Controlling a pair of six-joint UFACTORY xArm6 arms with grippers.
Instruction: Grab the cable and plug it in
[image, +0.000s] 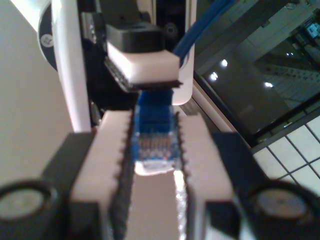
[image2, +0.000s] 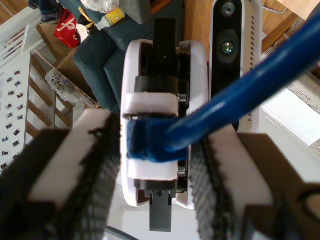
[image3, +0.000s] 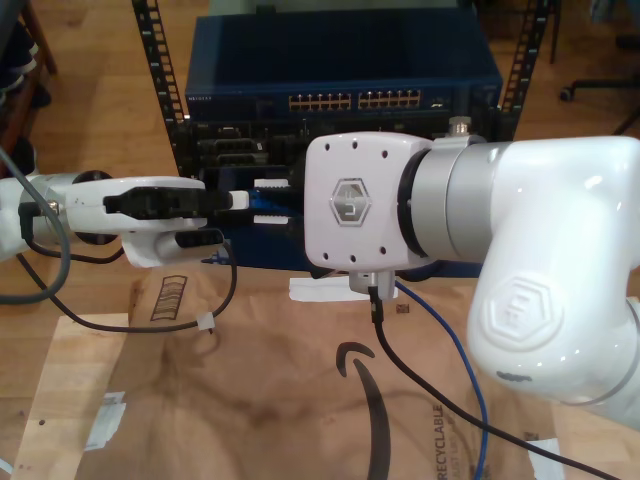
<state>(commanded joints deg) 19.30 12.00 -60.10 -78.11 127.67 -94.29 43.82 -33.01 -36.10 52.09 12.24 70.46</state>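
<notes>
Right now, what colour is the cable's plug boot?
Bright blue; the plug boot shows best in the first wrist view.

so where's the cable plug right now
The plug is held up between my two grippers, pinched in my first gripper with my second gripper shut on the boot behind it, in front of the blue rack switch.

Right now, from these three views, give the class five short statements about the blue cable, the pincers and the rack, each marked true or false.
1. The clear plug of the thin bright-blue ethernet cable sits between the pads of my first pincer. True.
2. No pincer touches the cable. False: my second pincer grips it too, facing the first.
3. A dark-blue network switch with rows of ports stands behind the arms. True.
4. That plug sits in a port. False: it is held in the air.
5. The cable trails down over the brown paper sheet. True.
</notes>
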